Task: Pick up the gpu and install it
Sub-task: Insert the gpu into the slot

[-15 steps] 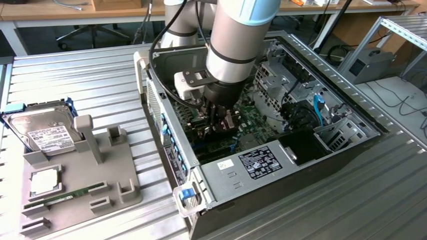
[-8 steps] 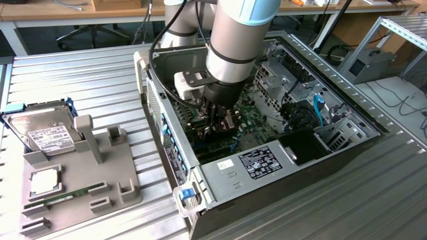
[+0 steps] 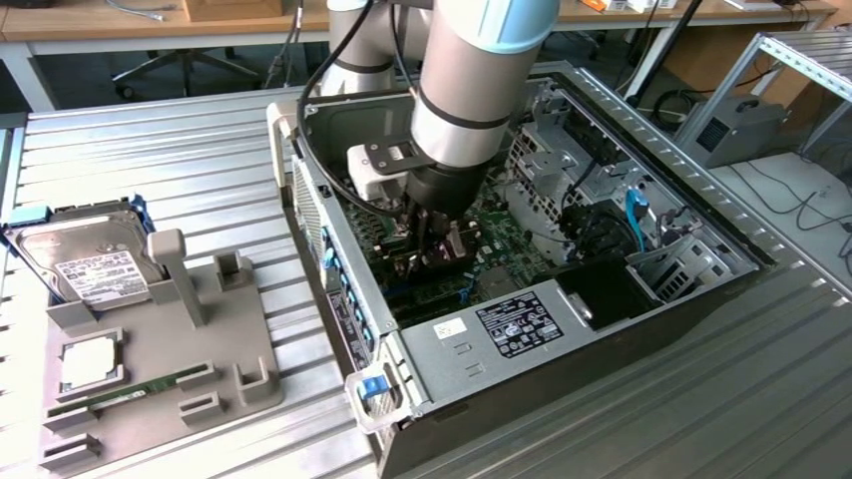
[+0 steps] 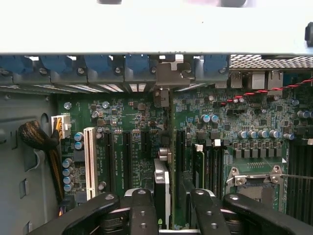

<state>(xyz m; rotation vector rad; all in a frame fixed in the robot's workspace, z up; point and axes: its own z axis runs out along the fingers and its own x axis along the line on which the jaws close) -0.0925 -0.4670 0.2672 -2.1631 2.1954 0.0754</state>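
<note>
Already deep inside the open computer case (image 3: 692,261), the gripper (image 4: 168,203) hangs straight above the motherboard (image 4: 146,122), and the gpu (image 4: 163,188) stands on edge directly between its fingers (image 4: 142,208), running away from them toward the rear slot opening, where its silver bracket (image 4: 171,73) sits against the case wall. The jaws stand slightly apart on either side of the card, with a thin gap visible, so they appear to be loosening rather than clamping. By my reading, the install step is in hand: the card looks lined up in its slot (image 4: 177,147), though whether it is fully seated cannot be told. Any next move calls for a straight, vertical path, without dragging the card sideways against neighbouring slots.
</note>
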